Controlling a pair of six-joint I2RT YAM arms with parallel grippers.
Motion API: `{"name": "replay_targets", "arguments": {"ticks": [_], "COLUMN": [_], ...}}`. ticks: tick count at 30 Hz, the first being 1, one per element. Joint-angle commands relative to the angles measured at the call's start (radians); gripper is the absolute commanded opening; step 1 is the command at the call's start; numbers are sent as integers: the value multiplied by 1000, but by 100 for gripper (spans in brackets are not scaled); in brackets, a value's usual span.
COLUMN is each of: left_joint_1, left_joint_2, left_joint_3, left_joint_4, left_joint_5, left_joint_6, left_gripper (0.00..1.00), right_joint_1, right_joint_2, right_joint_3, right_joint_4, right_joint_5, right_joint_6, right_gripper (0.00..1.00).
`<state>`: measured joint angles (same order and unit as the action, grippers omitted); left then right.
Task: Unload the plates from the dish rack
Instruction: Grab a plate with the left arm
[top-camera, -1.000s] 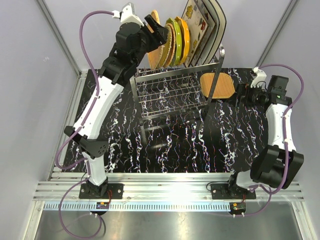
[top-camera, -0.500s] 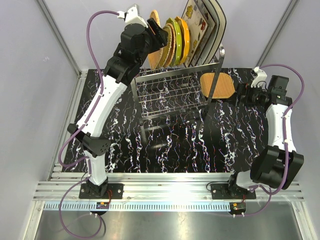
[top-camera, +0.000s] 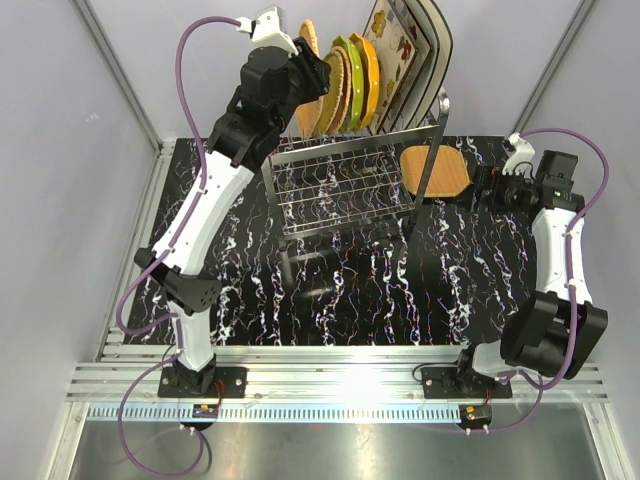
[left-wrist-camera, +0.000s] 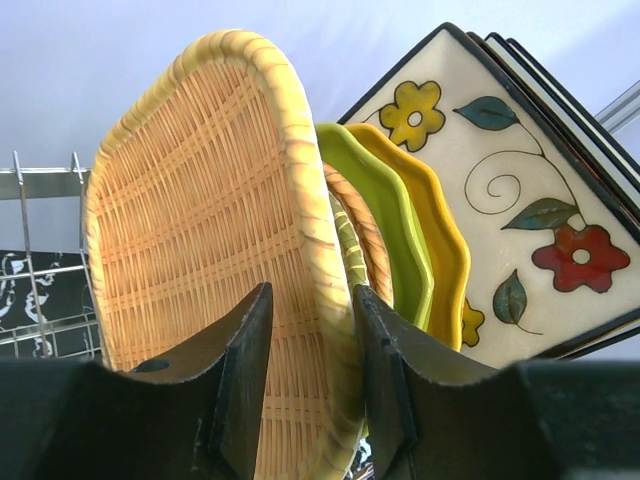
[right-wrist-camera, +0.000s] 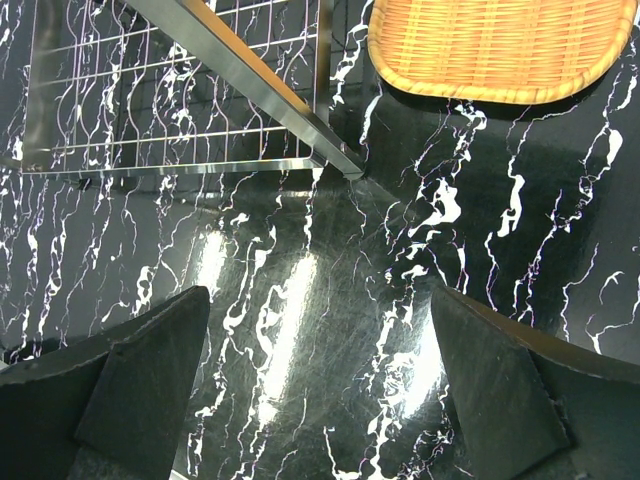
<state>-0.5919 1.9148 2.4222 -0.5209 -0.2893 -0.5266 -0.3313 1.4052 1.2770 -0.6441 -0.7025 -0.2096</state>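
Jaws narrowed, my left gripper (left-wrist-camera: 312, 300) now straddles the rim of the woven plate (left-wrist-camera: 190, 230).
Clamped yet? Cannot tell; squeeze fully, then lift straight up.

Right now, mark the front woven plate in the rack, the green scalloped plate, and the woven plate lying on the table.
front woven plate (left-wrist-camera: 190, 220): left wrist view, woven inner face.
green scalloped plate (left-wrist-camera: 385, 210): left wrist view, green face near the rim.
unloaded woven plate (right-wrist-camera: 500, 40): right wrist view, woven face.
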Motion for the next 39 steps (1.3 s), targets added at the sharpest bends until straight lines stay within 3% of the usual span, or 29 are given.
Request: {"name": "replay_targets", "arguments": {"ticks": [1,21,23,28,39], "left_joint_1": [7,20,26,26,24], "left_joint_2": [-57,-145,-155,-215,-232], "left_joint_3": [23,-58,-75,-134,-132], "left_joint_4": [15,-59,-42,67,95], "left_joint_5": [-57,-90,-53,24,77], "left_joint_6": [68,186,172,119,47], "left_gripper": [39,29,31,48,52], "right_joint_1": [-2,0,0,0,0], "right_joint_2": [-38,-37,-38,-37,-37], "right_joint_3": [41,81,79,82,70], "right_joint_4": [23,12,17,9,21], "right_joint_5": [-34,-51,-54,-49,-57], "right_joint_6": [18,49,53,44,47], "right_gripper": [100,100,100,100,100]}}
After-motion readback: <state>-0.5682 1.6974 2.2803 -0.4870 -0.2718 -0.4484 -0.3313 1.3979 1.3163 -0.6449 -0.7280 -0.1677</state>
